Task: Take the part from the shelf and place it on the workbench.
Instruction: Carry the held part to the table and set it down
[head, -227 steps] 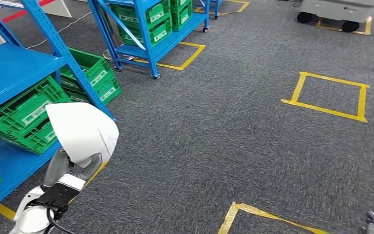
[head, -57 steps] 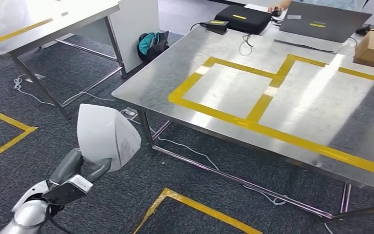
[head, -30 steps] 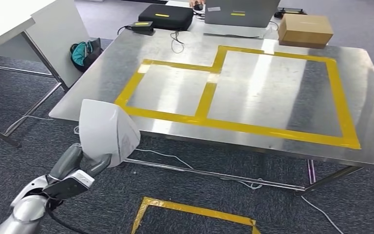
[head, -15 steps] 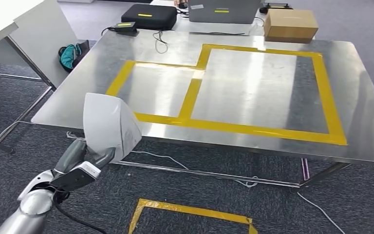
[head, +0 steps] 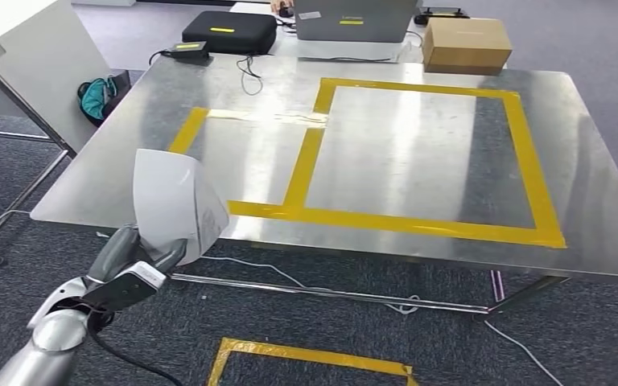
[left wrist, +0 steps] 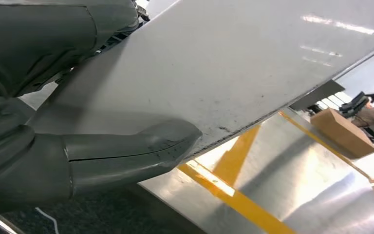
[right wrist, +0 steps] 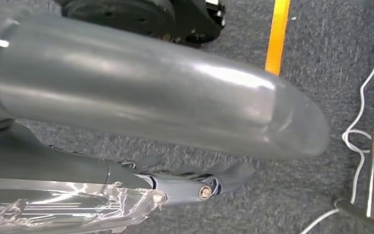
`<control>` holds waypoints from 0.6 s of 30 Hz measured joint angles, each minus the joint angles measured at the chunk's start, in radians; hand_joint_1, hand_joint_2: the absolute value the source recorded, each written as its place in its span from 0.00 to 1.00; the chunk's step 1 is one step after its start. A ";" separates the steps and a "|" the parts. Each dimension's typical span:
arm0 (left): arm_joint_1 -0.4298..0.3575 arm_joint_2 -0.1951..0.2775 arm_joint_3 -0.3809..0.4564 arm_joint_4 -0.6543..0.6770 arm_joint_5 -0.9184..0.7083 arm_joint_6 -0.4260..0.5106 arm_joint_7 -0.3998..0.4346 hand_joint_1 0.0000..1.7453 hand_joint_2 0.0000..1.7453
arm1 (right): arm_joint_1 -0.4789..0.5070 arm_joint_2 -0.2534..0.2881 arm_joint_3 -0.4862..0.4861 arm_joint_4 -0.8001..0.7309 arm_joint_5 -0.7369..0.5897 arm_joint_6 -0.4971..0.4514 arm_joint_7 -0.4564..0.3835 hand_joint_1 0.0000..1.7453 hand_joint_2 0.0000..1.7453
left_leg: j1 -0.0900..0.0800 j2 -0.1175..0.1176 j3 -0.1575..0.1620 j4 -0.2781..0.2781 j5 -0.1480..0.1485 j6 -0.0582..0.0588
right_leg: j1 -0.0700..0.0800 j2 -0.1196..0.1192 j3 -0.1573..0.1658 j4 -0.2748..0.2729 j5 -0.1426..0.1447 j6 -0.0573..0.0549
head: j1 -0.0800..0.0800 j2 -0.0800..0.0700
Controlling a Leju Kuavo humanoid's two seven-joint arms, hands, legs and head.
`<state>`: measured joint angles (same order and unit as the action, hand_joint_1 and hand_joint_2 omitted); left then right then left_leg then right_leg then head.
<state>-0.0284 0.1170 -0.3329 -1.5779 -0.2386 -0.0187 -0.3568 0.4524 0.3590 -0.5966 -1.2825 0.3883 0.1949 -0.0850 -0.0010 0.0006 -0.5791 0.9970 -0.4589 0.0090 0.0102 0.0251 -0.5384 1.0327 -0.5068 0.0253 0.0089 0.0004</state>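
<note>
The part [head: 175, 201] is a white curved shell, held upright in my left hand [head: 133, 261] at the lower left of the head view. It hangs in front of the near left edge of the steel workbench [head: 402, 145], which carries yellow tape rectangles. In the left wrist view the part [left wrist: 224, 63] spreads wide, with grey fingers [left wrist: 126, 151] pressed against its underside and the workbench [left wrist: 292, 195] beyond it. My right hand [right wrist: 165, 146] hangs over the grey carpet with its dark fingers [right wrist: 195, 187] stretched out and nothing in them.
A cardboard box [head: 466, 44], a laptop [head: 354, 18] and a black case [head: 229, 32] stand along the bench's far edge. A teal bag [head: 95, 92] lies by a white panel [head: 40, 64] at left. Cables [head: 306, 285] run under the bench; yellow tape [head: 306, 354] marks the floor.
The camera has turned from the blue shelves to the workbench, which has since come closer and shifted left. My left hand keeps holding the white part the same way.
</note>
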 joint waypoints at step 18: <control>-0.043 -0.013 -0.005 0.016 -0.042 0.061 0.015 1.00 1.00 | 0.003 0.001 -0.007 0.033 0.038 -0.003 0.031 0.00 0.00 | 0.029 0.000 0.053 0.156 -0.078 -0.061 | -0.029 -0.020 -0.088 0.009 0.066 -0.010 | 0.017 0.000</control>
<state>-0.0712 0.1040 -0.3383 -1.5623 -0.2809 0.0425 -0.3415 0.4551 0.3598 -0.6033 -1.2498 0.4261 0.1916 -0.0538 0.0284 0.0006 -0.5260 1.1531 -0.5367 -0.0518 -0.0190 0.0049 -0.6267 1.0420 -0.4404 0.0158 0.0255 0.0004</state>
